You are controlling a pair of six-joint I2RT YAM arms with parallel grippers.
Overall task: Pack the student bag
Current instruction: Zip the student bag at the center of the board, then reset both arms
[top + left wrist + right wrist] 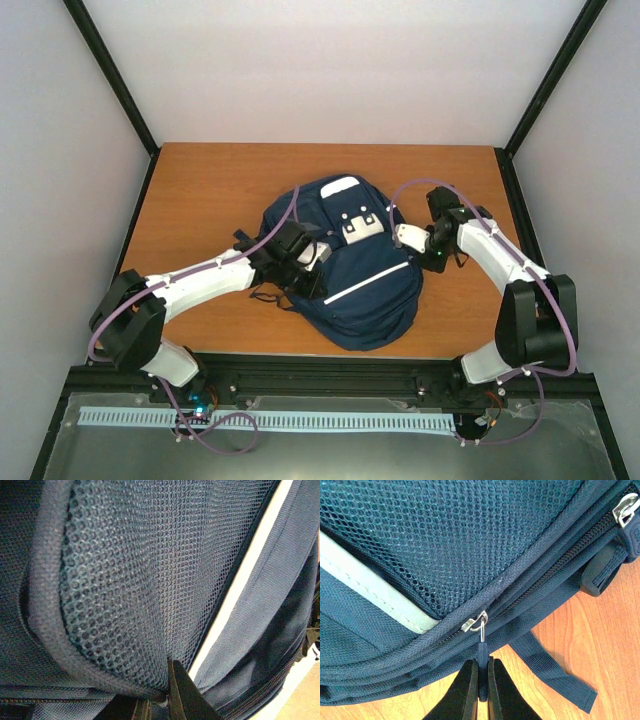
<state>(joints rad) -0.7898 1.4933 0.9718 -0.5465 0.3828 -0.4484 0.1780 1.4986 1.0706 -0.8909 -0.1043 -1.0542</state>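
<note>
From above, the navy fabric bag [350, 290] is seen flat on the wooden table [200, 190], its long axis running far to near with the white-patched top farthest; at the left wrist, the honeycomb mesh pocket [140, 580] is pinched at its hem by the left gripper [167, 700]; at the right, the slim zip pull [481, 650] is clamped by the right gripper [481, 680].
</note>
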